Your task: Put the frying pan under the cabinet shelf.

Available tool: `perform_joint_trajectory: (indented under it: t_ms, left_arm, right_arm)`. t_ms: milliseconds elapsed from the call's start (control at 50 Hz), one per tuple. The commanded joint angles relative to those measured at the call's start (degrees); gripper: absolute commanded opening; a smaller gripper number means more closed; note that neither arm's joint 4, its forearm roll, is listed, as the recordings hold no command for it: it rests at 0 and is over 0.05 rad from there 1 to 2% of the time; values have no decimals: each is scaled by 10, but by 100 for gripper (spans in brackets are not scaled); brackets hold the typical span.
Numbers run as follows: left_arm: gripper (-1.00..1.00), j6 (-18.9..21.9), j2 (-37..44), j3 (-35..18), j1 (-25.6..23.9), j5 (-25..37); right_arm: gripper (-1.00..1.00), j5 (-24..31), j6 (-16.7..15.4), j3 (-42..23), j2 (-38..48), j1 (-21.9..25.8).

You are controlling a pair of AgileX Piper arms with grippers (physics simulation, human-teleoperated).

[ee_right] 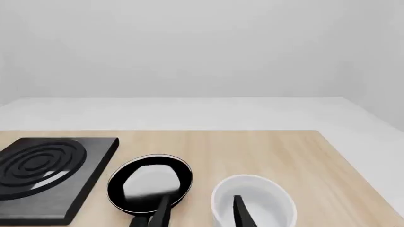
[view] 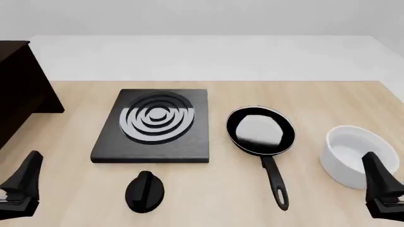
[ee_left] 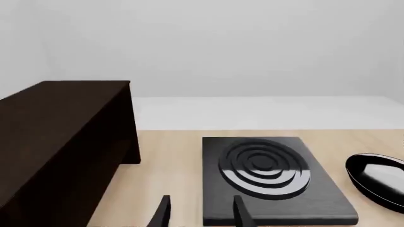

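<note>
One frying pan (view: 260,131) sits flat on the bench (view: 303,94), right of the middle, its long handle pointing toward the near edge. Just to its left lies one black square plate (view: 153,125) with silver rings, and one small black knob (view: 145,190) rests nearer the front edge, below that plate. One white bowl (view: 352,155) stands near the right edge, beside the pan but apart from it. One dark cabinet (view: 19,94) fills the far left corner, well apart from the pan. Two claws hang low at the near edge: the left claw (ee_left: 198,213) released, fingers spread and empty; the right claw (ee_right: 198,213) likewise spread, holding nothing, over the bowl's near side.
</note>
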Motion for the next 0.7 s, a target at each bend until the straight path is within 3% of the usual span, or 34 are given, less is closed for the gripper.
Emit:
perform_joint_trajectory:
  t_ms: [20, 200, 240, 260, 320, 340, 380, 500, 540, 640, 680, 700]
  left_arm:
    - [100, -14, -12, -1, -2, 14]
    - [100, -26, 0, -5, 14, 14]
    - [100, -23, -14, -16, 13, 26]
    - [100, -7, 17, -14, 3, 10]
    - [100, -8, 13, -38, -3, 26]
    - [100, -33, 44, -48, -12, 16]
    - [100, -22, 60, -70, -19, 19]
    - [100, -60, 157, -148, -42, 22]
    - [100, -49, 177, -164, -49, 26]
    - [100, -70, 231, -213, -98, 38]
    - [100, -59, 251, -225, -108, 37]
    - [100, -76, 258, -231, -116, 38]
  right_arm:
    - [100, -1, 0, -1, 2, 0]
    - [100, 0, 0, -2, 3, 0]
    - [100, -3, 3, -1, 5, -1]
    - [100, -3, 2, -1, 5, -1]
    - [100, 0, 1, -2, 3, 0]
    - [100, -2, 3, -1, 5, -1]
    - [100, -1, 1, -2, 4, 0]
    - [100, -1, 2, -2, 4, -1]
    - [100, -1, 1, -2, 4, 0]
    - [100, -1, 1, -2, 4, 0]
    - [100, -3, 2, -2, 5, -1]
    - [100, -3, 2, -2, 6, -1]
